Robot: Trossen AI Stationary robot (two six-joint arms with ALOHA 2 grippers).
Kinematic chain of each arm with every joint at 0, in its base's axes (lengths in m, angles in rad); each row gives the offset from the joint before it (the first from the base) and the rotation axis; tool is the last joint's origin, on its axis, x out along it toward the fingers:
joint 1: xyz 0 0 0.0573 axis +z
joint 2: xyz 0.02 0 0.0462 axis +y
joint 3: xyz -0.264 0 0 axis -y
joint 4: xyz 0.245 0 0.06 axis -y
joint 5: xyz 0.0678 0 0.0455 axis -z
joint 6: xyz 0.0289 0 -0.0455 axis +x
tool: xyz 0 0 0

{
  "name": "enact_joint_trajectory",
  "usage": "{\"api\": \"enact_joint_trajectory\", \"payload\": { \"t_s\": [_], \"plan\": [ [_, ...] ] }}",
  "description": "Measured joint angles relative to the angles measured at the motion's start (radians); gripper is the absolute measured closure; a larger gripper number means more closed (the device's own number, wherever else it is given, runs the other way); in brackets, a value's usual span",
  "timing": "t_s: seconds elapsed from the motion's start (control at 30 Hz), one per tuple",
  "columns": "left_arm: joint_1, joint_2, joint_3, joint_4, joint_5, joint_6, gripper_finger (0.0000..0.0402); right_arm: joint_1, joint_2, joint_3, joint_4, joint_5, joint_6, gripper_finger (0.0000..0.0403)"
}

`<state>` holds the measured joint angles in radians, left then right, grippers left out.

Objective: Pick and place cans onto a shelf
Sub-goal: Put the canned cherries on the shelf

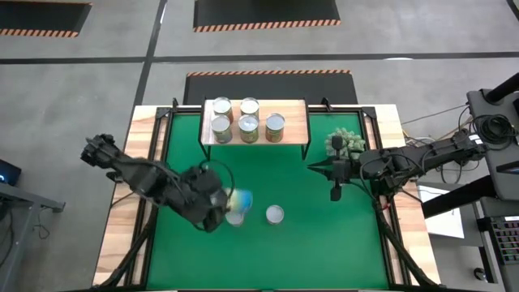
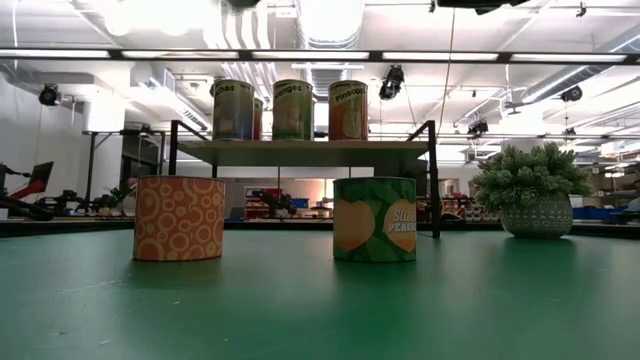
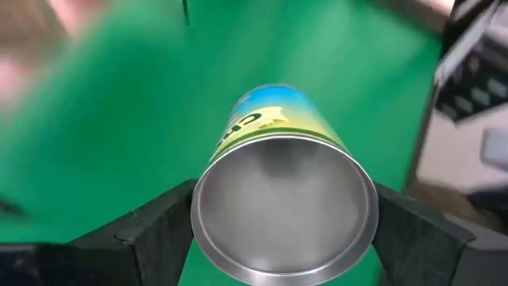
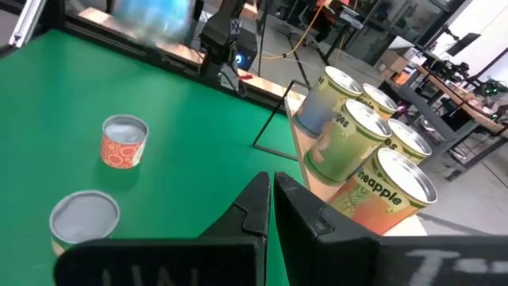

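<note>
My left gripper [image 1: 229, 204] is over the left part of the green mat, shut on a can with a blue and yellow label [image 3: 274, 119], seen blurred in the high view [image 1: 242, 199]. Two cans stand on their bases on the mat: an orange one [image 2: 180, 218] and a green one [image 2: 375, 220], their silver tops showing from above [image 1: 234, 216] [image 1: 275, 214]. Several cans [image 1: 248, 128] stand on the wooden shelf [image 1: 296, 122] at the far edge. My right gripper [image 1: 336, 193] hangs shut at the right, touching nothing. My left gripper pinches the can's side wall near its silver end [image 3: 200, 226], one finger [image 3: 155, 234] on each side. The fingers slant down from the table's left and run along the can. The can is tilted, silver end toward the wrist, and lifted clear of the mat.
A spiky pale-green plant in a pot [image 1: 346, 143] stands right of the shelf, close to my right arm. The shelf's thin black legs [image 2: 433, 180] stand on the mat. Open green mat [image 1: 324, 251] lies toward the near edge.
</note>
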<state>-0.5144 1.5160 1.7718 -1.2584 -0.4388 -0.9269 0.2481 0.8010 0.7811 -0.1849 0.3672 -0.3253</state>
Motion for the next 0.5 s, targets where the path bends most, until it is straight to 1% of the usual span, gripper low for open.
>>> {"api": "enact_joint_trajectory", "payload": {
  "t_s": [0.13, 0.2, 0.27, 0.37, 0.5],
  "plan": [
    [0.02, 0.053, 0.213, -0.052, -0.178, 0.181, 0.0093, 0.0, -0.002, -0.003, -0.003, 0.0, -0.008, 0.0394],
    [0.029, 0.083, 0.299, -0.058, -0.24, 0.278, 0.0093, 0.0, -0.002, -0.003, -0.003, 0.0, -0.012, 0.0394],
    [0.041, 0.112, 0.373, -0.07, -0.278, 0.377, 0.0093, 0.0, -0.001, -0.003, -0.003, 0.0, -0.012, 0.0394],
    [0.069, 0.153, 0.454, -0.077, -0.33, 0.526, 0.0092, 0.0, -0.002, -0.003, -0.003, 0.0, -0.012, 0.0394],
    [0.144, 0.207, 0.539, -0.077, -0.348, 0.705, 0.0092, 0.0, -0.001, -0.003, -0.004, 0.0, -0.007, 0.0394]
  ]
}}
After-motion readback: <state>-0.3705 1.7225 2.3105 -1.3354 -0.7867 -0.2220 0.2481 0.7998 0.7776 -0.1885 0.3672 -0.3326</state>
